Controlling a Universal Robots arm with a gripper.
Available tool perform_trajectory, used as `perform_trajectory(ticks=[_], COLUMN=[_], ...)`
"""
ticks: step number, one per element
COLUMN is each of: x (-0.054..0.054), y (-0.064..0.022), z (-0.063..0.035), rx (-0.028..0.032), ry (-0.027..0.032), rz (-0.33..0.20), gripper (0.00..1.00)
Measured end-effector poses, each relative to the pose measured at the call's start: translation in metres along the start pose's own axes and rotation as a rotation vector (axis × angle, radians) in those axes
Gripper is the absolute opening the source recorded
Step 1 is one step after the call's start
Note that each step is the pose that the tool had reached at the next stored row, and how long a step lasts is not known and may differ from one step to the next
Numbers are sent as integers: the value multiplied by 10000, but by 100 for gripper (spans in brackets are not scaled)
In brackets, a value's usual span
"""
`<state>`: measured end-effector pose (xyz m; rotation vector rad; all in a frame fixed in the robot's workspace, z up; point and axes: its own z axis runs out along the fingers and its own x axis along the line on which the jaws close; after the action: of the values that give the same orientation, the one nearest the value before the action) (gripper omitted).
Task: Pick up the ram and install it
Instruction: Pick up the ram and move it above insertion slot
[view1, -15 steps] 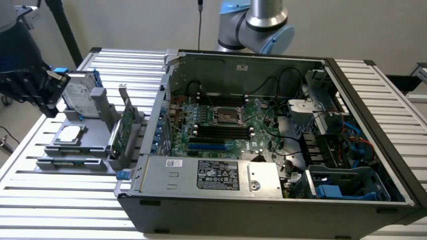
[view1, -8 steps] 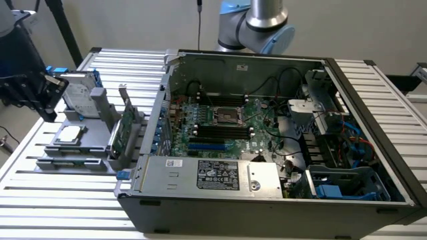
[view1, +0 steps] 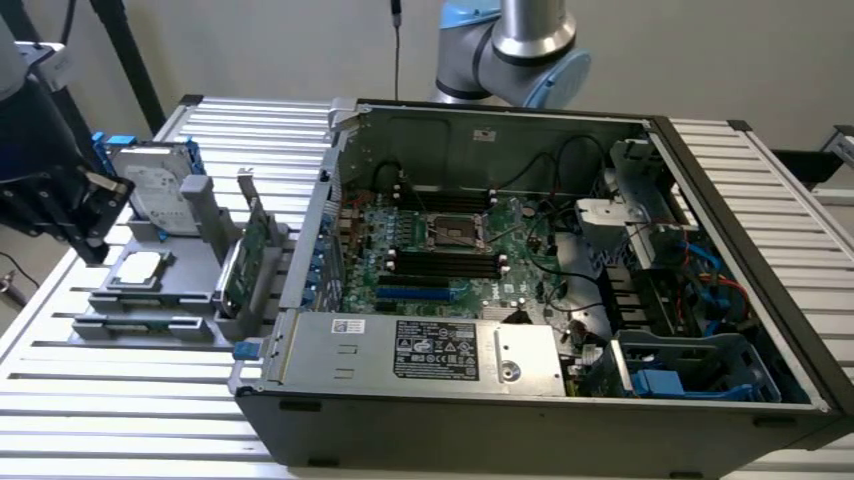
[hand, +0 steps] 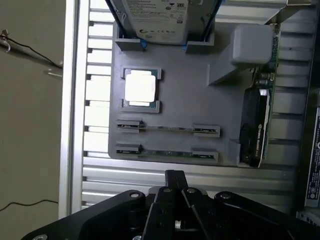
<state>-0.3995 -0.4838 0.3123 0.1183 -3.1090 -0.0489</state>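
Note:
Two rams stand on edge in the clips of a grey holder (hand: 200, 95): one ram (hand: 167, 128) and a second ram (hand: 167, 153) closer to my gripper. My gripper (hand: 174, 176) hovers just off the holder's edge beside the second stick, its black fingers shut together with nothing between them. In the exterior view my gripper (view1: 91, 245) hangs over the holder's (view1: 187, 290) left side. The open computer case (view1: 534, 400) lies to the exterior view's right, with the motherboard's black slots (view1: 447, 262) bare.
The holder also carries a silver hard drive with blue rails (hand: 160, 15), a processor chip (hand: 139, 87) and a broad green expansion card (hand: 257, 125) by the case. Everything rests on a slatted metal table (view1: 134, 420). The arm's base (view1: 521, 45) rises behind the case.

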Motion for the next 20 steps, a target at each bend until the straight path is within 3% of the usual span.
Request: perform_trajectory(ticks=[7,20], x=[-2,-5], y=[-2,-5], z=[44,131], rx=[32,105], ry=[85,166], rz=[-1274,-3642], gripper=[11,11])
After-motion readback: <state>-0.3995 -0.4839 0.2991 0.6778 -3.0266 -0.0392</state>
